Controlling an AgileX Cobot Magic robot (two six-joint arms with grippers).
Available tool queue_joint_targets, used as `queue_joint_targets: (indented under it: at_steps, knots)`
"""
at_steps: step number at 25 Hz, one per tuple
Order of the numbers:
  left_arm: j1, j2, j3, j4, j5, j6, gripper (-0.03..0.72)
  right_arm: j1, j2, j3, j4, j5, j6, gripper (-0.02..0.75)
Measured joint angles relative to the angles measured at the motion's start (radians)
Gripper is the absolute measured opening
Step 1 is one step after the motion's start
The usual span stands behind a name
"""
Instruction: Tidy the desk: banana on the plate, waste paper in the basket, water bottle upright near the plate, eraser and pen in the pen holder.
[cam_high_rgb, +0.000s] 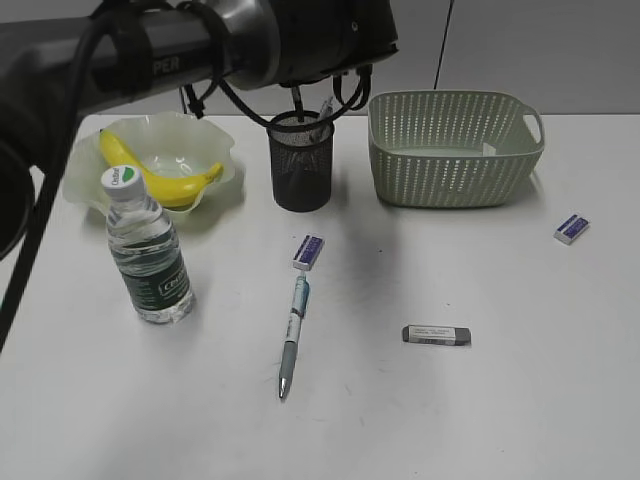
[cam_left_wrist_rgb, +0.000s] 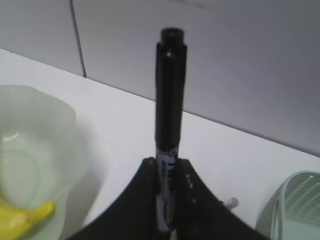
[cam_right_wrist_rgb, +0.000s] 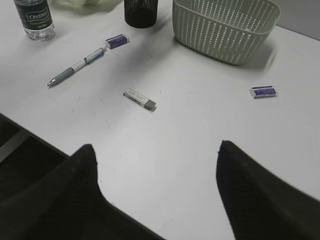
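Two robot hands are at work over the white desk (cam_high_rgb: 480, 400). The left hand (cam_left_wrist_rgb: 167, 200) is closed tight on a black marker pen (cam_left_wrist_rgb: 170, 100), just above the black mesh pen holder (cam_high_rgb: 301, 160). The right hand (cam_right_wrist_rgb: 155, 195) is wide open and holds nothing — it hangs well in front of the pen holder.

Left of the pen holder, the yellow banana (cam_high_rgb: 165, 180) lies in the pale green wavy glass plate (cam_high_rgb: 215, 140), and the clear water bottle (cam_high_rgb: 148, 250) stands upright near it. The green plastic basket (cam_high_rgb: 450, 150) sits to the right. In front of the pen holder lie a white-and-grey pen (cam_high_rgb: 292, 340) and a purple-and-white eraser (cam_high_rgb: 308, 251) — a grey eraser (cam_high_rgb: 436, 335) lies farther right.
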Motion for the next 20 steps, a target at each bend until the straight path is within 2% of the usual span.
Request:
queue_joint_targets:
  at_steps: [14, 18, 20]
  knots:
    - [0.05, 0.049, 0.001, 0.035, -0.094, 0.012, 0.072, 0.0, 0.0, 0.0, 0.0, 0.0, 0.0, 0.583]
    - [0.051, 0.049, 0.001, 0.017, -0.101, 0.014, 0.146, 0.0, 0.0, 0.0, 0.0, 0.0, 0.0, 0.583]
    - [0.051, 0.049, 0.001, 0.017, -0.104, 0.014, 0.21, 0.0, 0.0, 0.0, 0.0, 0.0, 0.0, 0.583]
